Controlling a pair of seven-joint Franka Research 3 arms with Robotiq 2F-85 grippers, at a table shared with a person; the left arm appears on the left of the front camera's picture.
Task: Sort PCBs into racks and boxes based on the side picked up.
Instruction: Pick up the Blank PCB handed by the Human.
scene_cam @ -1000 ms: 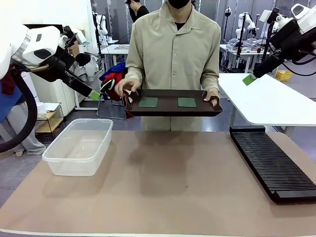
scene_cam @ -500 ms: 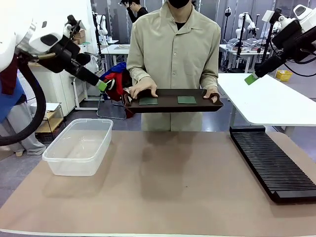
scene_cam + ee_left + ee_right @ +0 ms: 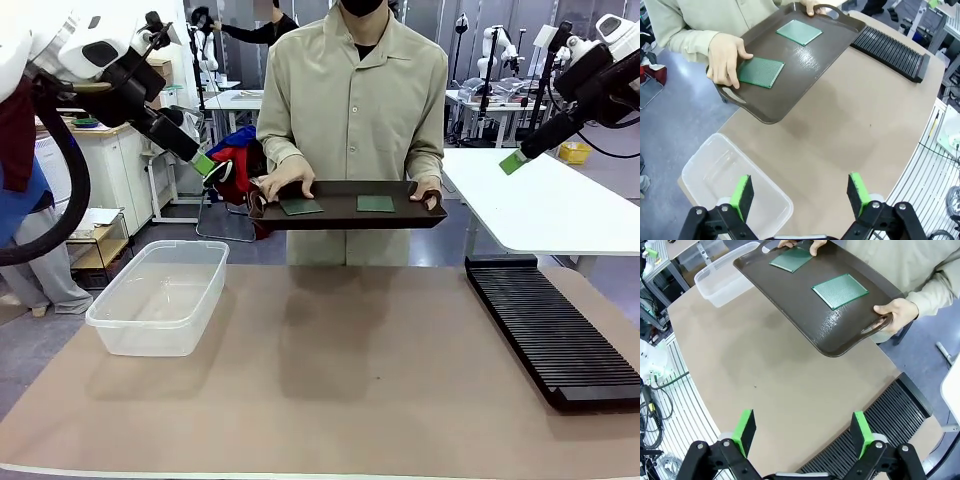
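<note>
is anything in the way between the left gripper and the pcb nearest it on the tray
Partly. The person's hand holds the tray right beside that PCB, with fingers touching its edge. Otherwise nothing visible lies between it and the open left gripper.

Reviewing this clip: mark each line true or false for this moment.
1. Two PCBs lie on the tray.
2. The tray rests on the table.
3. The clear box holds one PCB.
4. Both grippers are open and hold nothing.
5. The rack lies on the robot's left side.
1. True: two PCBs lie flat on the dark brown tray.
2. False: the person holds it up, above the far edge of the table.
3. False: nothing lies in the box.
4. True: the left gripper and the right gripper are both raised, jaws wide apart, nothing between them.
5. False: the rack lies on the robot's right side; the box is on its left.
</note>
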